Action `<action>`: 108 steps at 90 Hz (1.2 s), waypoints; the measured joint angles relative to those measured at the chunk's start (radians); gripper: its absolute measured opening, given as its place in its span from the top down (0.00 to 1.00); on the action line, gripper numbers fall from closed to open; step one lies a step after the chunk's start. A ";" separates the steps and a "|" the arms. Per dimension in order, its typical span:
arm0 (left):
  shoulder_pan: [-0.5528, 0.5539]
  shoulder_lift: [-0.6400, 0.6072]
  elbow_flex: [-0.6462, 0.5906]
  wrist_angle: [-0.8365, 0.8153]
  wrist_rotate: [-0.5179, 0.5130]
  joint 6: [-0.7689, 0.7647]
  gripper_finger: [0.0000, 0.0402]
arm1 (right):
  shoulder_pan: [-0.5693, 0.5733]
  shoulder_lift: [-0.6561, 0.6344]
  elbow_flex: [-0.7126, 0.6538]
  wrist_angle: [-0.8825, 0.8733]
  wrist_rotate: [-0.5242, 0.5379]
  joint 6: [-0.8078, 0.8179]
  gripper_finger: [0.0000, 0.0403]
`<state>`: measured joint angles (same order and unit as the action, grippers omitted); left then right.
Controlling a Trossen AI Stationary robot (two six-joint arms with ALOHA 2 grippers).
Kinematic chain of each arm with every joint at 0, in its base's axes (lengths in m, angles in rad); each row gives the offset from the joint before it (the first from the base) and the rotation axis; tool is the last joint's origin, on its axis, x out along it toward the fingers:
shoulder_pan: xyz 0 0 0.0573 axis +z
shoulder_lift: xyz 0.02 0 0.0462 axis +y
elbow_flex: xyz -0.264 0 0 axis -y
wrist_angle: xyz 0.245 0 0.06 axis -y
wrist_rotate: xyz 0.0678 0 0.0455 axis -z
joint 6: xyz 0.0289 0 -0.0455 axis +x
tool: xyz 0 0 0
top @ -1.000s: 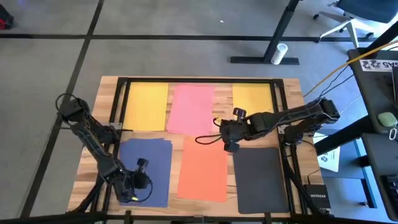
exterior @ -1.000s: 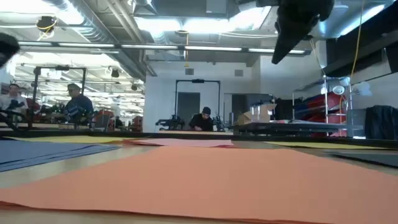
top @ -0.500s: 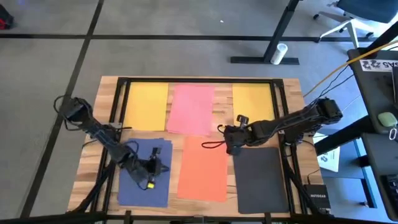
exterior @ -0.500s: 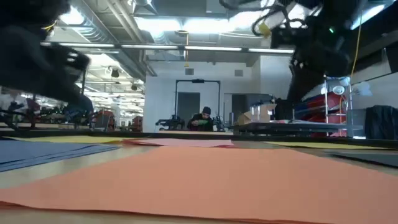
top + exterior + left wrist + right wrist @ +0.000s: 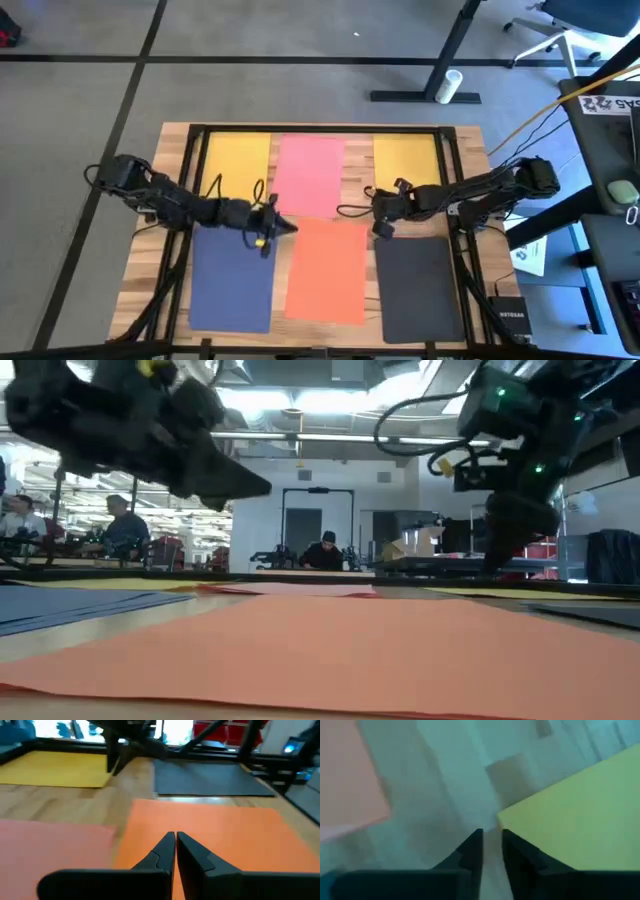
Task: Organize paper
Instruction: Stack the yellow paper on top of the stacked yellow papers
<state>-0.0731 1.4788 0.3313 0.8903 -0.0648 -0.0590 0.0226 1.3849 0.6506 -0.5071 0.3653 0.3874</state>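
Observation:
Six sheets of paper lie flat on the wooden table: yellow (image 5: 237,170), pink (image 5: 310,175) and a second yellow (image 5: 407,160) in the far row, navy blue (image 5: 232,280), orange (image 5: 327,268) and black (image 5: 420,285) in the near row. My left gripper (image 5: 288,227) is shut and hovers above the orange sheet's far-left corner (image 5: 150,807), pointing toward the table's right. My right gripper (image 5: 379,215) points down over bare wood beside the near-left corner (image 5: 507,815) of the right yellow sheet. A narrow gap shows between its fingers. My right gripper's fingertips (image 5: 475,837) stand low over the wood next to the yellow sheet's corner. I cannot tell whether they touch the table or the sheet.
A dark metal frame (image 5: 320,128) runs along the table's edges. Strips of bare wood (image 5: 355,190) separate the sheets. Cables trail from both arms over the table. People sit in the room beyond the far edge (image 5: 325,550).
My left gripper has swung from the near-left corner, over the navy sheet, toward the far and right, ending between the navy, pink and orange sheets. My right gripper has moved a little toward the right and far edges, to the yellow sheet's corner.

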 joint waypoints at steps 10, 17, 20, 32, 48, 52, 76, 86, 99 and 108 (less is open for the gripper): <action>0.063 0.000 0.000 -0.019 0.011 0.032 1.00 | -0.029 0.006 -0.001 -0.002 0.000 -0.048 0.64; 0.093 0.000 0.000 -0.039 0.013 0.043 1.00 | -0.049 0.023 -0.002 0.006 -0.001 -0.058 0.57; 0.104 0.000 0.001 -0.050 0.013 0.049 1.00 | -0.056 0.032 -0.003 0.020 -0.005 -0.066 0.56; 0.132 0.000 0.001 -0.079 0.013 0.066 1.00 | -0.077 0.085 -0.006 0.080 -0.036 -0.108 0.54; 0.145 0.000 0.001 -0.098 0.014 0.090 1.00 | -0.106 0.146 0.000 0.097 -0.028 -0.117 0.57; 0.146 0.000 0.000 -0.098 0.014 0.091 1.00 | -0.114 0.160 0.000 0.096 -0.030 -0.112 0.58; 0.146 0.000 0.001 -0.105 0.014 0.089 1.00 | -0.140 0.181 -0.001 0.103 -0.034 -0.109 0.81; 0.146 0.000 0.001 -0.111 0.013 0.089 1.00 | -0.139 0.182 -0.002 0.104 -0.019 -0.109 0.97; 0.146 0.000 0.001 -0.127 0.013 0.089 1.00 | -0.140 0.183 0.001 0.113 -0.008 -0.108 0.97; 0.146 0.000 0.001 -0.125 0.013 0.087 1.00 | -0.137 0.185 0.022 0.103 -0.011 -0.108 0.99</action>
<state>0.0731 1.4788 0.3321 0.7650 -0.0513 0.0277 -0.1140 1.5698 0.6724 -0.4038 0.3543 0.2798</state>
